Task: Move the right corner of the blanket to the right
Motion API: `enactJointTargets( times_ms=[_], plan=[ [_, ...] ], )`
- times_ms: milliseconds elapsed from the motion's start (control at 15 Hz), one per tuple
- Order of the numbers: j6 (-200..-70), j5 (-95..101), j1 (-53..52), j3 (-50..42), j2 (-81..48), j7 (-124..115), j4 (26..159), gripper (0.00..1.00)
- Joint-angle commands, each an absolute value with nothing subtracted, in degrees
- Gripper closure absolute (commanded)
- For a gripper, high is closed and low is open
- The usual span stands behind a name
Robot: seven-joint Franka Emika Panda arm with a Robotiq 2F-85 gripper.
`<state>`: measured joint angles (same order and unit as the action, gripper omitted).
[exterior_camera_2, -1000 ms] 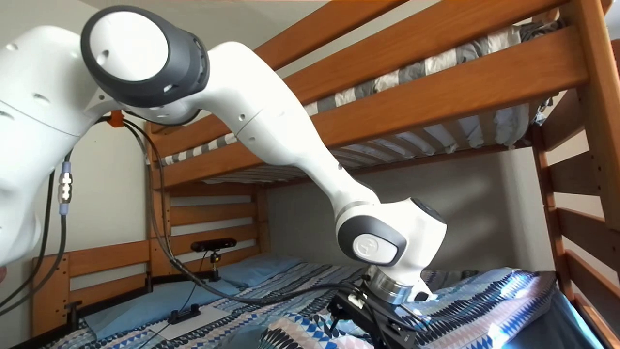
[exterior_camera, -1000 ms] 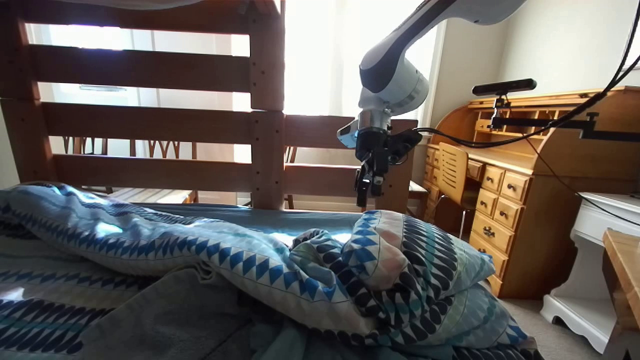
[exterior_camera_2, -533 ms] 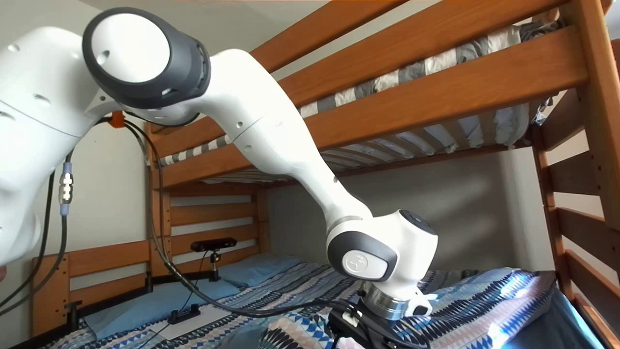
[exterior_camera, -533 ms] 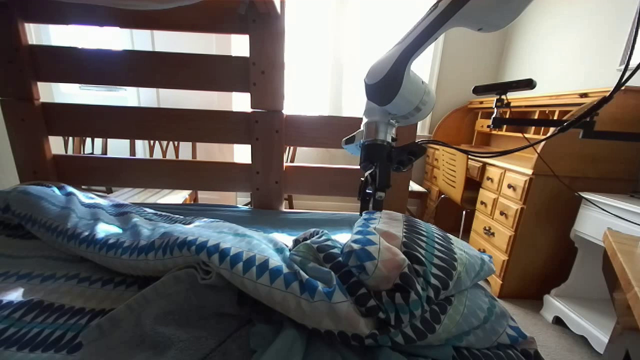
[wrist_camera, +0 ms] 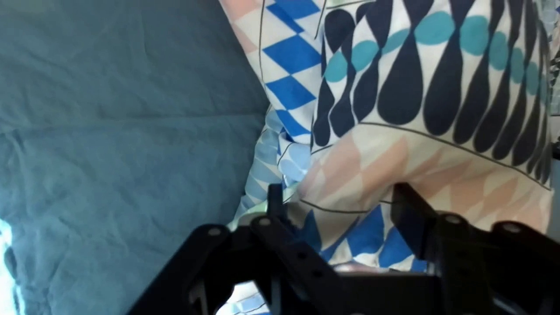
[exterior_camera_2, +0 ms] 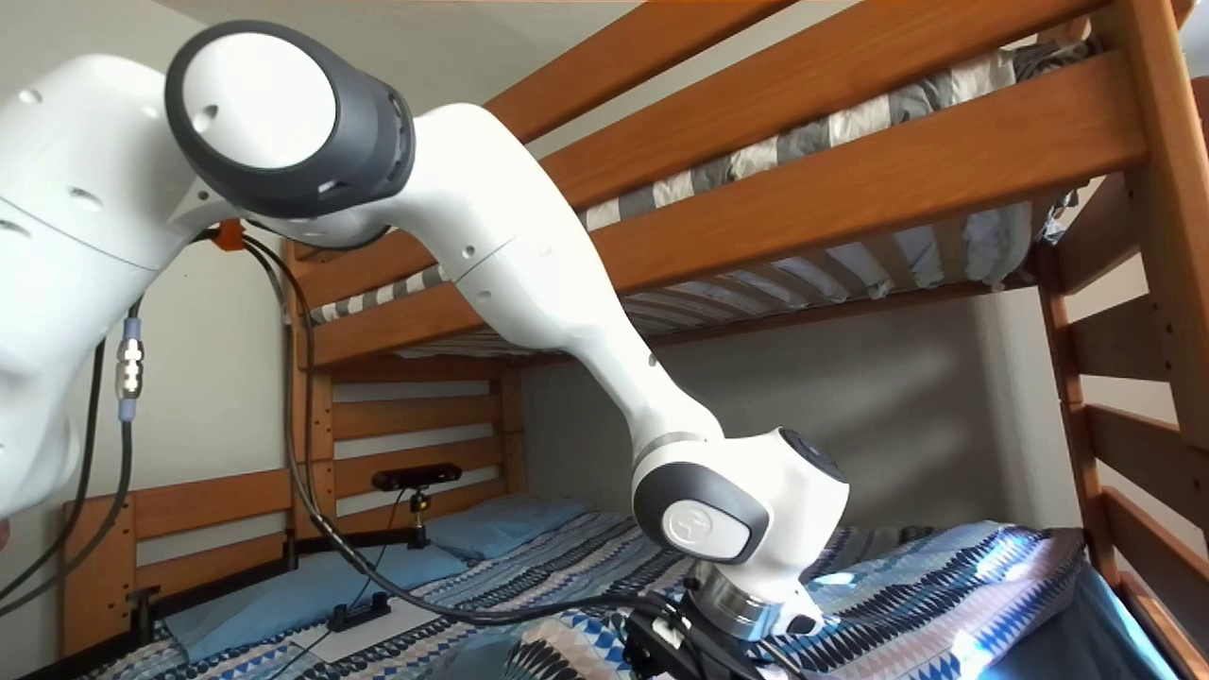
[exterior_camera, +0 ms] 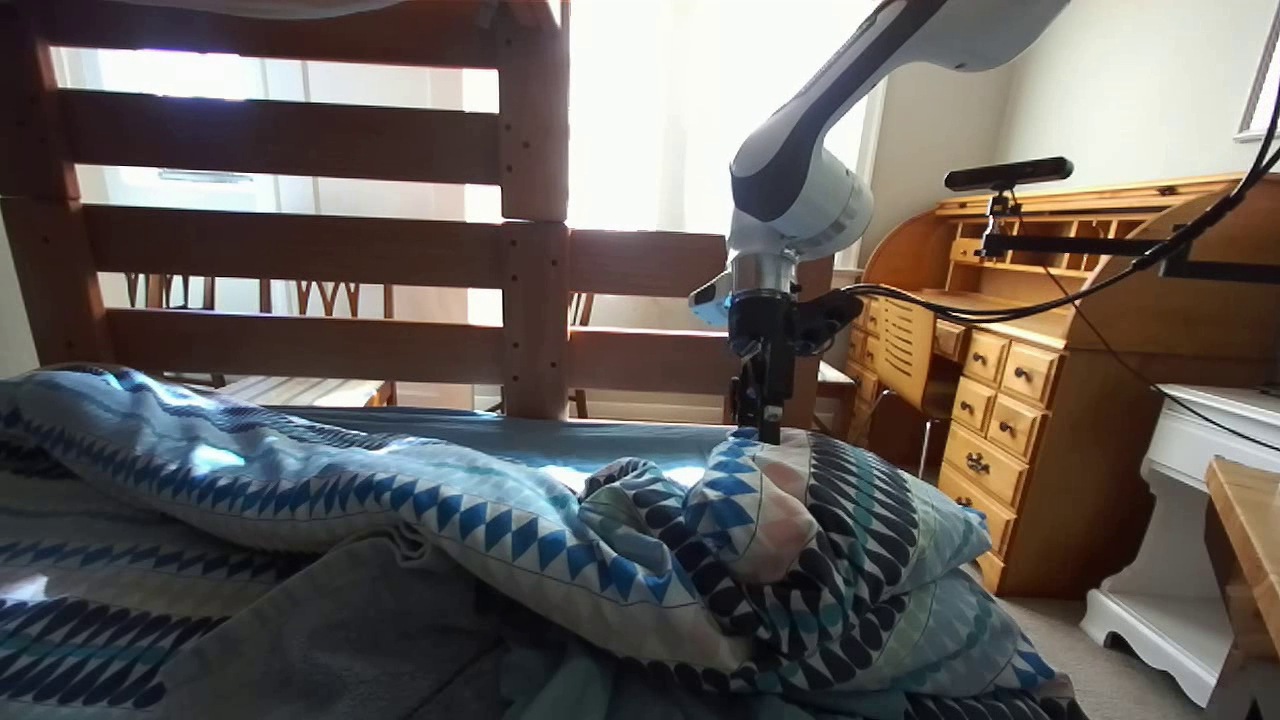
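The blue and white zigzag blanket [exterior_camera: 470, 510] lies across the bed. It also shows in an exterior view [exterior_camera_2: 935, 604]. Its right corner [exterior_camera: 860, 510] is a rumpled, bunched flap at the bed's near right end in an exterior view. In the wrist view the flap [wrist_camera: 393, 96] fills the right side, with pink, blue and dark navy bands. My gripper [exterior_camera: 757, 430] points down at the top of this flap, its tips touching or just inside the cloth. In the wrist view my gripper [wrist_camera: 339, 201] has its fingers apart, with a fold of blanket between them.
A plain blue-grey sheet [wrist_camera: 122, 131] lies beside the flap. A grey cloth [exterior_camera: 370, 630] lies at the front. Wooden bunk rails [exterior_camera: 300, 245] stand behind, and the upper bunk [exterior_camera_2: 850, 189] overhangs. A desk [exterior_camera: 1010, 400] and a camera on an arm [exterior_camera: 1008, 175] stand right.
My gripper has come down and slightly to the right in an exterior view, from above the flap to its top. The flap's top has sunk slightly under the fingertips.
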<state>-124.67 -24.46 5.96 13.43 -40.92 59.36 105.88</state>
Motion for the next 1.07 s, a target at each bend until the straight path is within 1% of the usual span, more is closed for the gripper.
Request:
enactJointTargets(
  times_ms=[0,200,333,400,867,1000],
  plan=[
    [-120.24,-24.86,7.01,15.01,-40.03,60.26,106.04,0.64],
    [-117.22,-25.53,7.11,15.42,-39.10,60.25,106.36,0.87],
    [-115.99,-25.90,7.10,15.44,-38.17,60.37,106.78,0.98],
    [-115.66,-25.87,6.98,15.30,-37.72,60.21,106.93,1.00],
    [-114.57,-25.35,7.33,13.30,-32.64,59.17,105.43,0.99],
    [-116.23,-24.83,6.95,11.70,-30.52,57.29,104.54,0.99]
  ],
)
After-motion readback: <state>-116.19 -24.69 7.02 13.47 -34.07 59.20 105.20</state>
